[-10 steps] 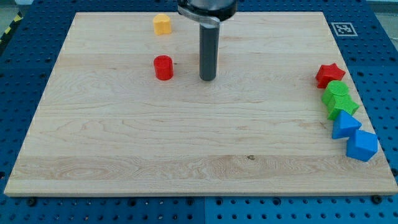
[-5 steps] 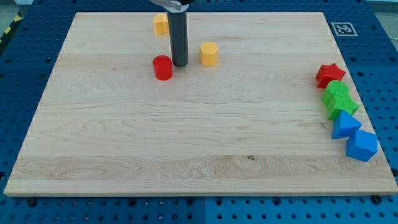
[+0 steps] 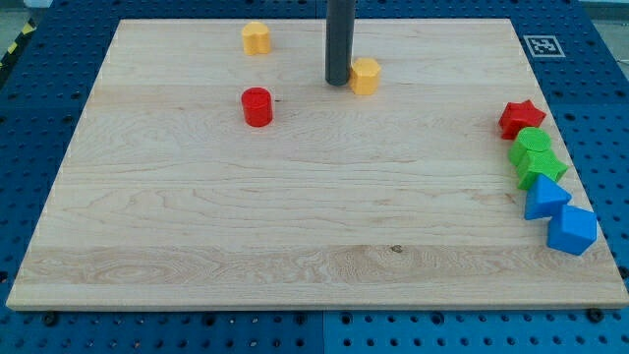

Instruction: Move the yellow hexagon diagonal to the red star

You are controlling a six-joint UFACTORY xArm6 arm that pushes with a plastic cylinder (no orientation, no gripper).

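Yellow hexagon (image 3: 366, 75) sits touching my tip (image 3: 338, 82), just to its right; no gripper on this rod, so nothing is held; red star (image 3: 520, 118) lies well off right and a little below; second yellow block (image 3: 257, 38) and red cylinder (image 3: 257, 106) lie leftward; best push squarely rightward across the counter (image 3: 295, 216), stopping up-left of the star.

1. The dark rod comes straight down from the view's top, upright.
2. My tip (image 3: 339, 82) rests at table height, in the upper middle of the view.
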